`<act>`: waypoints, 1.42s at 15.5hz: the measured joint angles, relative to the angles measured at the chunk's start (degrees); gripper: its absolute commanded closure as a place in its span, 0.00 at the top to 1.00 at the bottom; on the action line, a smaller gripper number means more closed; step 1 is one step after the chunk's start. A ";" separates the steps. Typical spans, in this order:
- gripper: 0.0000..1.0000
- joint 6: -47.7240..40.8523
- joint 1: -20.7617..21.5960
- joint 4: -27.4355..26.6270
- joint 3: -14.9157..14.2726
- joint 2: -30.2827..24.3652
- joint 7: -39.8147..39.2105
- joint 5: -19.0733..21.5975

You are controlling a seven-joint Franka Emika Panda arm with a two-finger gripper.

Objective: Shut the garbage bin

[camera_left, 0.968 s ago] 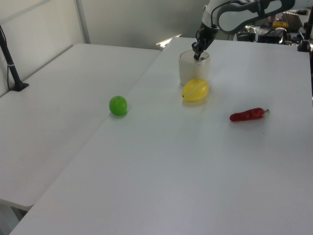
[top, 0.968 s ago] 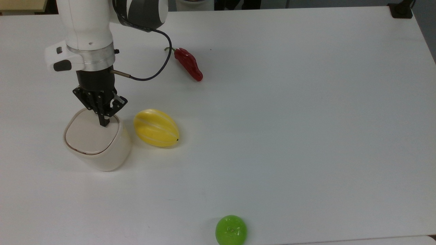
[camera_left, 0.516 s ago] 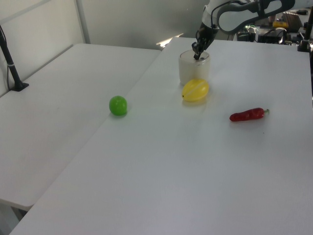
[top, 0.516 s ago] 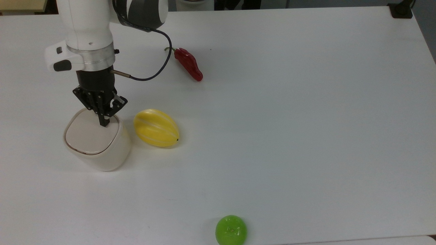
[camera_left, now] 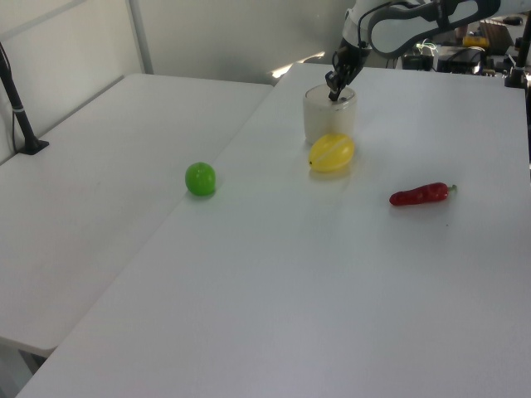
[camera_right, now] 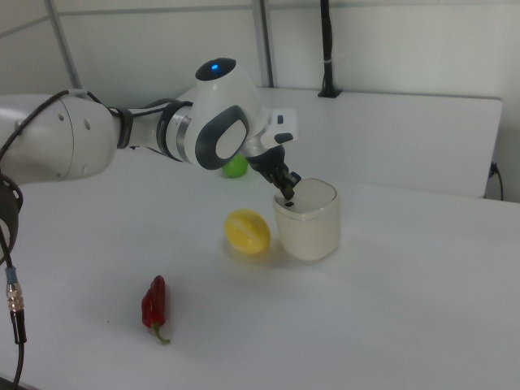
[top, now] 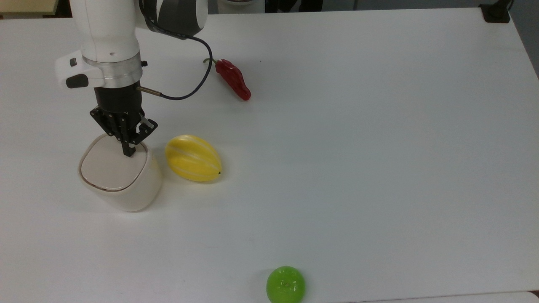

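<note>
One arm over white table, gripper pointing down, tip on flat beige lid of garbage bin; fingers pressed together, nothing held between them. Lid lying level inside bin rim, closed. Garbage bin at about 9 o'clock of table in top view, tip touching lid near its 1 o'clock corner. Yellow melon just beside bin at its 3 o'clock, apart from it. Red chili pepper at 1 o'clock of melon, well apart, stem end toward arm. Green round fruit at 6 o'clock table edge, well apart from rest. Left view: gripper on bin, melon in front. Right view: gripper at bin top, melon at bin's 9 o'clock, chili at 7 o'clock
</note>
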 measured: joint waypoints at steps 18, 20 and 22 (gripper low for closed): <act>0.00 -26.81 7.14 0.81 0.69 -15.00 -1.62 -1.56; 0.00 -31.38 9.39 0.72 0.76 -16.36 -3.59 -1.71; 0.03 -34.97 10.98 0.67 0.78 -17.26 -5.47 -1.71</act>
